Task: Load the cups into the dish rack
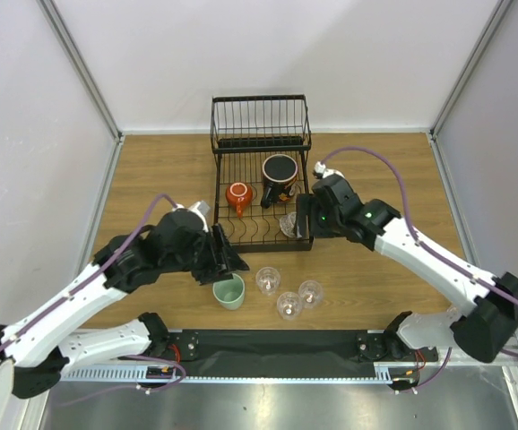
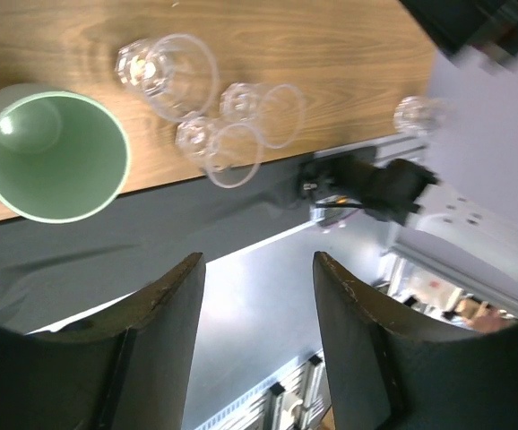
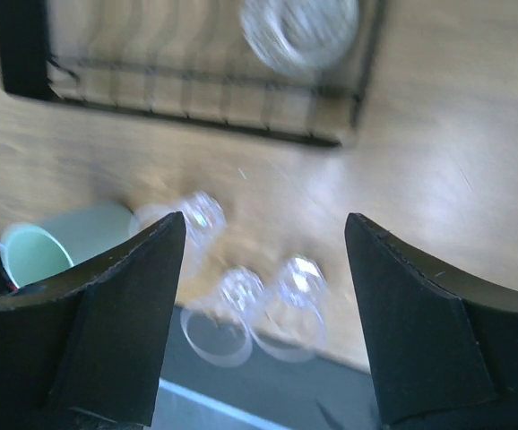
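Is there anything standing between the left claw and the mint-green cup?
Nothing visible does. The left claw is partly open, close to the mint-green cup, with only open space between them. The three clear glasses are off to the side, not in the path.

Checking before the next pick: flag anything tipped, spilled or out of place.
Nothing stands out. The mint-green cup and three clear glasses stand upright on the table; nothing spilled. In the dish rack, the near-right corner glass is too blurred to judge its lean.
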Controlling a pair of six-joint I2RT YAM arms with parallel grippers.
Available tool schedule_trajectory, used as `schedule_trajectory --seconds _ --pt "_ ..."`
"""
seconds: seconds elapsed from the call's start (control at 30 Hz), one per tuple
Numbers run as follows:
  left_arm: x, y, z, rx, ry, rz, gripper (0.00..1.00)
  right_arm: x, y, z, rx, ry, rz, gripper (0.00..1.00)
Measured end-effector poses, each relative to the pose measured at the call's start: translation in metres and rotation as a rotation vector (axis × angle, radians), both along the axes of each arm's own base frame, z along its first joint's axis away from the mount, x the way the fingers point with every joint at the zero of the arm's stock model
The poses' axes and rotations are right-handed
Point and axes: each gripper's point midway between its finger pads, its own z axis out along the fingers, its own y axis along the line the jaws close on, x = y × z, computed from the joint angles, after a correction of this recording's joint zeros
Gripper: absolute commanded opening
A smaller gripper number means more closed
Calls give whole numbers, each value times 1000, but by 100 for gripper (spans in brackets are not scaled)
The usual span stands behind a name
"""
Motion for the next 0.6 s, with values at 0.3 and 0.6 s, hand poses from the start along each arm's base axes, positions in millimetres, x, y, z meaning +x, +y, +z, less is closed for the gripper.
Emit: schedule_trajectory --seconds 0.3,0.6 --pt "-9 16 21 -84 -53 37 57 63 51 -50 -77 27 -18 84" --pt "-11 27 14 -38 -51 49 59 75 50 -97 -213 88 -82 90"
